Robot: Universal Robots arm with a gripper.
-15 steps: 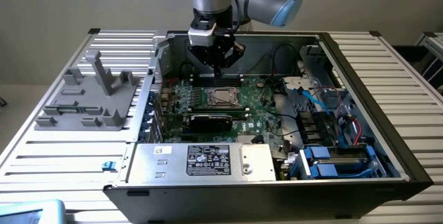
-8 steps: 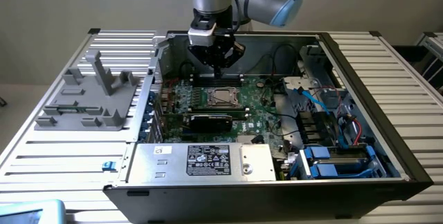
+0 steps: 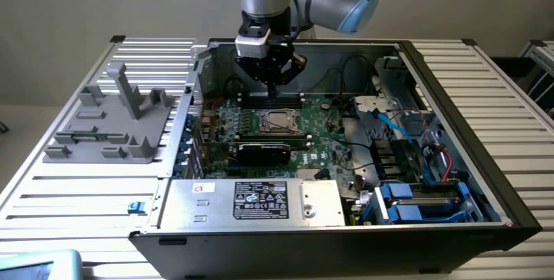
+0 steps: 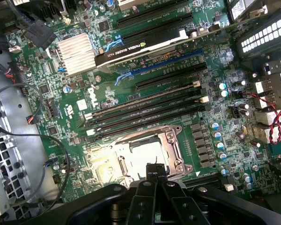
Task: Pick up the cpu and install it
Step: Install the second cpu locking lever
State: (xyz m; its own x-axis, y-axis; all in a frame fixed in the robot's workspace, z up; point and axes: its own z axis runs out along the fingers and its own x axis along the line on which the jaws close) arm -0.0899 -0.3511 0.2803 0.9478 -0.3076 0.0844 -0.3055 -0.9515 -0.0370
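Observation:
The cpu [image 4: 147, 154] shows as a pale silver square lying flat inside the metal socket frame [image 4: 173, 145] on the green motherboard. In the exterior view the cpu [image 3: 277, 120] sits mid-board inside the open computer case. My gripper [image 3: 272, 91] hangs just above the far edge of the socket, its fingers pointing down. In the wrist view the black fingertips [image 4: 152, 169] are pressed together right in front of the cpu, with nothing between them. Whether the tips touch the chip I cannot tell.
A black graphics card [image 4: 140, 47] crosses the board beyond the memory slots [image 4: 145, 110]. A silver power supply box [image 3: 259, 200] fills the case's near corner. Cables and blue drive bays [image 3: 424, 202] crowd the exterior view's right. A grey fixture [image 3: 117, 121] stands outside the case.

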